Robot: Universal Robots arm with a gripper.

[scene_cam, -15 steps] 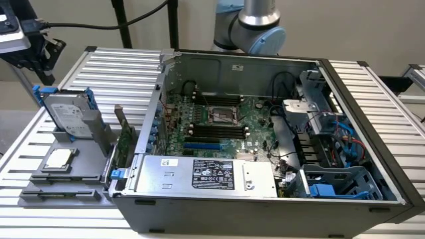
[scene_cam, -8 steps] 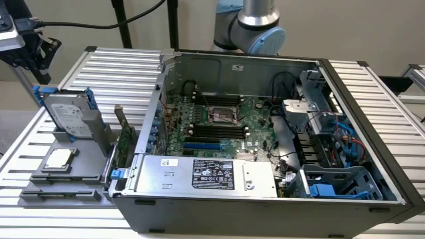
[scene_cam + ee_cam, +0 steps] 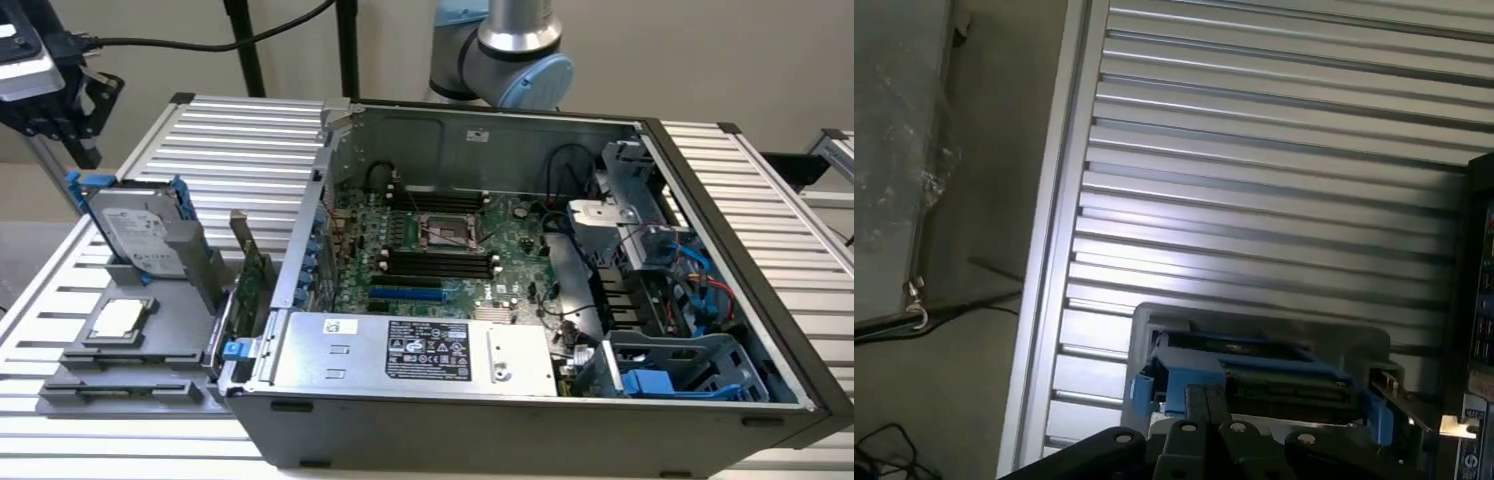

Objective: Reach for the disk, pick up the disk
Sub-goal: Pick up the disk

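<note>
Silver-grey with bright blue rails along its edges, the disk (image 3: 138, 232) stands on edge in a grey holder (image 3: 200, 268) on the slatted aluminium table (image 3: 227, 125). In the exterior view it is at nine o'clock of the open computer case (image 3: 534, 425). At six o'clock of the disk, a small square chip (image 3: 120, 318) lies flat in its own grey tray. Inside the case, a silver power supply (image 3: 334, 350) with a black label sits against the near wall, at six o'clock of the motherboard (image 3: 441, 240).

The gripper (image 3: 1205, 398) has its two dark fingers pressed together with nothing between them. In the wrist view it looks down on the disk's upper edge and blue rails, with the bare table slats beyond. In the exterior view the gripper hangs at about eleven o'clock of the disk, higher than it and apart from it, with a black cable running off toward the arm (image 3: 514, 45).

By these pictures the reach is only partly made. The gripper is lined up roughly over the disk but is not down at it. Nothing touches the disk, which sits fully seated in the holder. The grasp and the lift are both not yet done.
</note>
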